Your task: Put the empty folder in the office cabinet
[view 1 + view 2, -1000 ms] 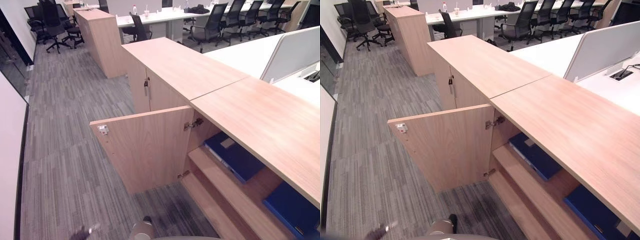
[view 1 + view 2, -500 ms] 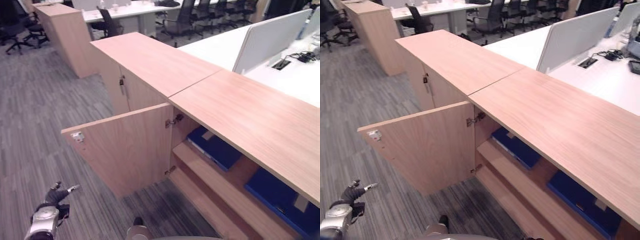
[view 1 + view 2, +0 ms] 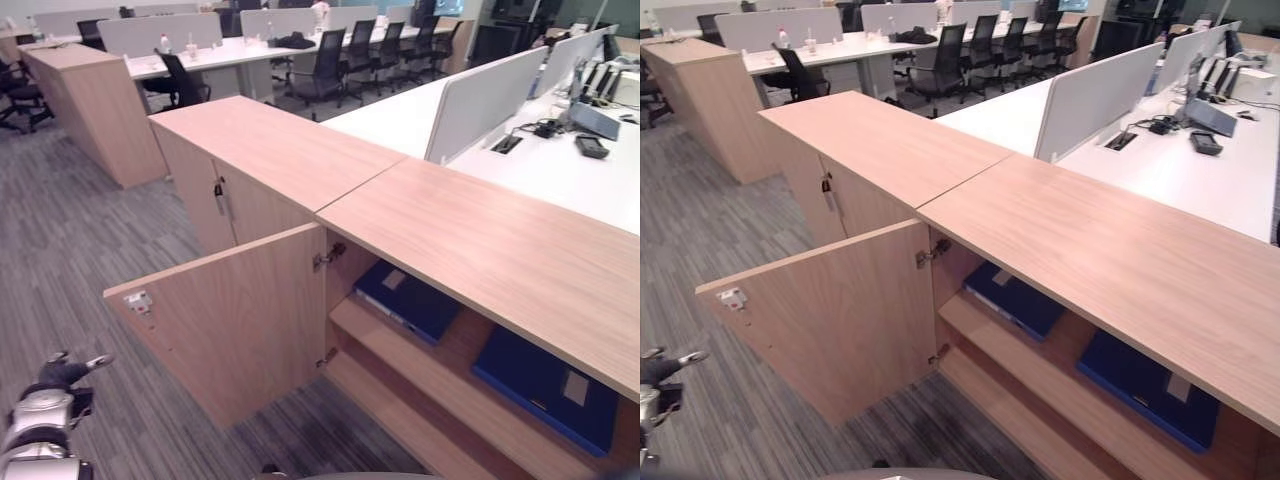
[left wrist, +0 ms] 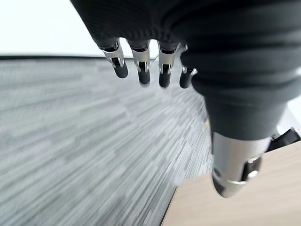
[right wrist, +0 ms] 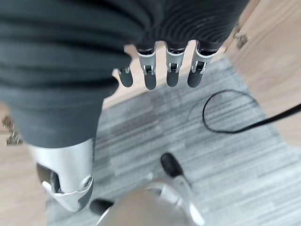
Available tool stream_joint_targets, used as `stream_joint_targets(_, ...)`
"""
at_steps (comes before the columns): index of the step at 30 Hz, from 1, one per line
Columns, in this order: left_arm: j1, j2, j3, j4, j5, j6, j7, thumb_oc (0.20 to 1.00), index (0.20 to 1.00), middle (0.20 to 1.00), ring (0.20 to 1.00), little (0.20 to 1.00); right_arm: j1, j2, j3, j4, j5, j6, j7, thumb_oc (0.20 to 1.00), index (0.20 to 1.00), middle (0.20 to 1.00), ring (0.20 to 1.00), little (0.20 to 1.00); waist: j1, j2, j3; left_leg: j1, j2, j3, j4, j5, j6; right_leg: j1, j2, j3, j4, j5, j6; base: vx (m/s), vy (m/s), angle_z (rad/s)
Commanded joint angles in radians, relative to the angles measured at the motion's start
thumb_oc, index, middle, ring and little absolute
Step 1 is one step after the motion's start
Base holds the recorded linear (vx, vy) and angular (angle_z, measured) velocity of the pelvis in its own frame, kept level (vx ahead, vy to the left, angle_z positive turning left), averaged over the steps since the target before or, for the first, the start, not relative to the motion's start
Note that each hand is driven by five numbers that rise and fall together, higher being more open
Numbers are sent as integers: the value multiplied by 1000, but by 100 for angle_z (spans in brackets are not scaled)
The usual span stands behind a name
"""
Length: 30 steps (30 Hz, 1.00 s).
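Observation:
The office cabinet stands with its left door swung open over the carpet. On its upper shelf lie two blue folders, one near the hinge and one further right, each with a pale label. My left hand hangs at the lower left, well short of the door, fingers straight and empty above the carpet. Seen from its wrist, my right hand also has straight fingers, holds nothing, and is over the floor beside the wooden cabinet.
A second cabinet with closed doors and a handle adjoins on the far side. White desks with partition screens lie behind it, office chairs further back, and another wooden cabinet at far left. Grey carpet spreads before the door.
The camera has swung up and to the right, showing more of the desks. My left hand has come up from the bottom edge and out to the lower left. The folders and door have not moved.

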Motion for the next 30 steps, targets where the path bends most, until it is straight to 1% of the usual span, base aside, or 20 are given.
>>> stream_joint_targets(1,-106,73,7,10,5,-43,3,1000,1000,1000,1000,1000,-24,2,-10,5,-7,-7,2,1000,1000,1000,1000,1000,-21,-37,-13,-110,-28,29,109,-37,34,19,-49,-96,-76,71,28,-26,19,-8)
stream_joint_targets(4,-154,22,-38,-36,-22,-53,-1,1000,1000,1000,1000,1000,-19,7,-15,21,-3,-6,-1,1000,1000,1000,1000,1000,-24,-41,-16,-110,-33,30,107,-35,35,18,-51,-100,-76,75,31,-27,3,-5)
stream_joint_targets(5,-174,-26,-70,-84,-39,-64,1,1000,1000,1000,1000,1000,-20,12,-16,28,0,-7,-5,1000,1000,1000,1000,1000,-26,-41,-17,-112,-36,32,106,-36,36,18,-53,-103,-76,76,33,0,0,0)
stream_joint_targets(6,-175,-27,-71,-84,-39,-63,2,1000,1000,1000,1000,1000,-20,12,-17,29,0,-7,-5,1000,1000,1000,1000,1000,-25,-41,-17,-112,-36,31,106,-36,37,18,-53,-103,-76,76,34,0,0,0)
stream_joint_targets(11,-169,-173,-138,-286,-81,-87,9,1000,1000,1000,1000,1000,-26,29,-21,23,11,-12,-16,1000,1000,1000,1000,1000,-31,-40,-20,-113,-44,31,99,-31,39,19,-54,-112,-79,81,38,-12,4,6)
stream_joint_targets(12,-168,-173,-137,-286,-81,-86,9,1000,1000,1000,1000,1000,-26,29,-20,23,11,-12,-16,1000,1000,1000,1000,1000,-31,-40,-21,-113,-44,31,99,-31,39,19,-54,-112,-79,81,38,0,0,0)
stream_joint_targets(13,-166,-194,-145,-316,-95,-89,5,1000,1000,1000,1000,1000,-29,32,-20,22,12,-13,-17,1000,1000,1000,1000,1000,-33,-41,-20,-113,-45,31,98,-32,40,19,-54,-114,-79,82,38,-15,1,-8)
stream_joint_targets(14,-153,-257,-178,-379,-95,-93,-5,1000,1000,1000,1000,1000,-32,42,-20,16,14,-15,-17,1000,1000,1000,1000,1000,-40,-42,-23,-109,-49,35,89,-31,42,20,-54,-114,-84,87,41,-15,1,-6)
stream_joint_targets(16,-156,-271,-191,-397,-91,-92,-8,1000,1000,1000,1000,1000,-33,44,-19,14,15,-16,-18,1000,1000,1000,1000,1000,-41,-41,-24,-109,-50,35,87,-31,42,20,-54,-114,-85,88,42,-2,0,4)
stream_joint_targets(17,-154,-289,-203,-421,-83,-90,-15,1000,1000,1000,1000,1000,-33,46,-21,13,16,-16,-18,1000,1000,1000,1000,1000,-42,-41,-25,-108,-51,36,84,-31,43,20,-54,-116,-85,89,42,-10,-3,9)
stream_joint_targets(18,-151,-324,-236,-468,-68,-89,-30,1000,1000,1000,1000,1000,-35,51,-19,11,16,-17,-19,1000,1000,1000,1000,1000,-44,-42,-26,-109,-52,35,83,-32,45,20,-54,-117,-85,91,43,-8,-3,5)
stream_joint_targets(19,-150,-325,-236,-469,-68,-88,-30,1000,1000,1000,1000,1000,-35,51,-19,11,16,-17,-19,1000,1000,1000,1000,1000,-44,-42,-27,-109,-52,35,83,-32,45,20,-54,-117,-85,91,43,-9,-5,5)
stream_joint_targets(24,-70,-391,-307,-681,-53,-95,-88,1000,1000,1000,1000,1000,-44,67,-24,10,18,-22,-27,1000,1000,1000,1000,1000,-43,-44,-24,-108,-57,34,76,-34,47,21,-53,-123,-87,96,45,-5,-3,10)
stream_joint_targets(28,50,-414,-353,-889,-120,-107,-172,1000,1000,1000,1000,1000,-56,86,-28,12,22,-30,-33,1000,1000,1000,1000,1000,-35,-43,-21,-104,-61,35,72,-38,49,23,-53,-126,-87,97,46,4,4,7)
stream_joint_targets(30,104,-418,-396,-987,-163,-97,-225,1000,1000,1000,1000,1000,-56,97,-26,16,24,-34,-32,1000,1000,1000,1000,1000,-30,-43,-21,-102,-64,35,69,-41,51,23,-53,-127,-86,98,47,0,0,0)
